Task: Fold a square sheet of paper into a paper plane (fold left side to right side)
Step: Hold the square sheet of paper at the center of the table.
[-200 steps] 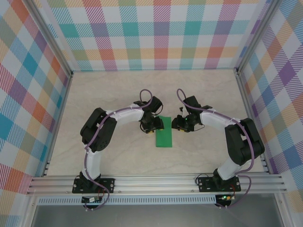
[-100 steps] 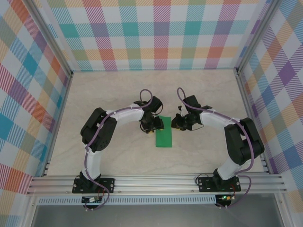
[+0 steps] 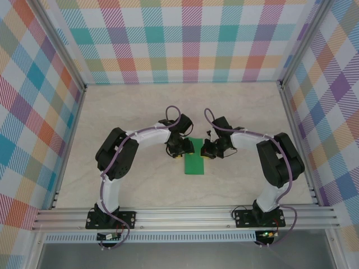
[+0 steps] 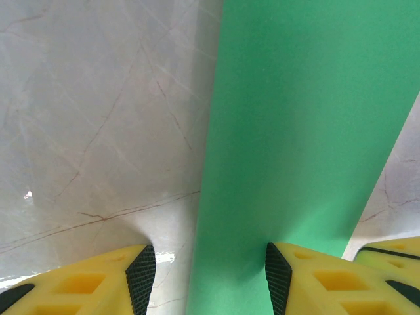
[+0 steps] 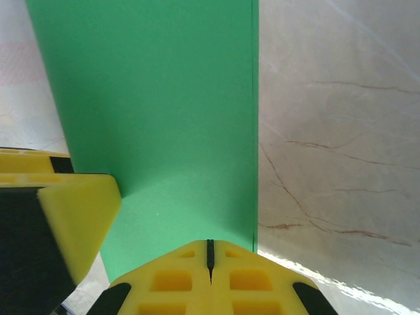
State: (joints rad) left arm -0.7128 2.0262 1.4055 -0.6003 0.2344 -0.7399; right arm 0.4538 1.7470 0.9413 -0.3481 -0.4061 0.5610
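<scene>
Creasing the fold | paper point(image 3: 194, 163) lies mid-table, a narrow strip between the arms | left gripper point(image 4: 207, 269) half-wide, straddling its left edge | right gripper point(image 5: 210, 252) closed tight at its right edge, pinch unclear | best: press flat, keep edges matched, slide slowly.

Pale marble-look bench point(image 3: 140, 112) here, with thin brown veins crossing its surface. Pastel plaid walls point(image 3: 185, 39) box it in on three sides, and silver aluminium rails point(image 3: 185, 216) run along the near edge.
</scene>
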